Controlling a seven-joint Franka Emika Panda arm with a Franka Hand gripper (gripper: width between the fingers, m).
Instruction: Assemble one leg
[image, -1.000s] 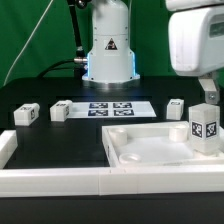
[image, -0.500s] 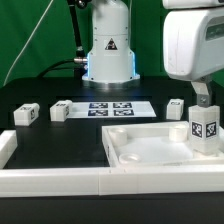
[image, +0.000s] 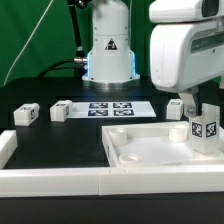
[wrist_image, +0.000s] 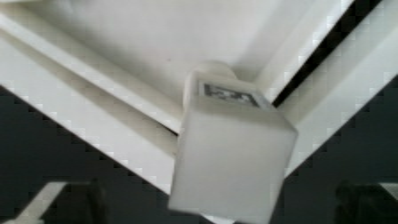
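Note:
One leg (image: 205, 128), a small white block with a square tag, stands upright in the near right corner of the white tabletop (image: 140, 150). My gripper (image: 200, 105) hangs just above it. In the wrist view the leg (wrist_image: 231, 150) sits between my dark fingers (wrist_image: 45, 200), which stand wide apart and clear of it. The tabletop (wrist_image: 125, 50) lies beneath. The gripper is open and holds nothing. Three more legs lie on the black table: two at the left (image: 26, 113) (image: 60, 110) and one (image: 175, 108) behind the gripper.
The marker board (image: 112, 108) lies flat at the table's middle back. The robot base (image: 108, 50) stands behind it. A white rail (image: 60, 180) runs along the front edge, with a white block (image: 5, 145) at the left.
The gripper body has swung toward the exterior view's left and lower around the leg. The leg stays upright in the tabletop corner.

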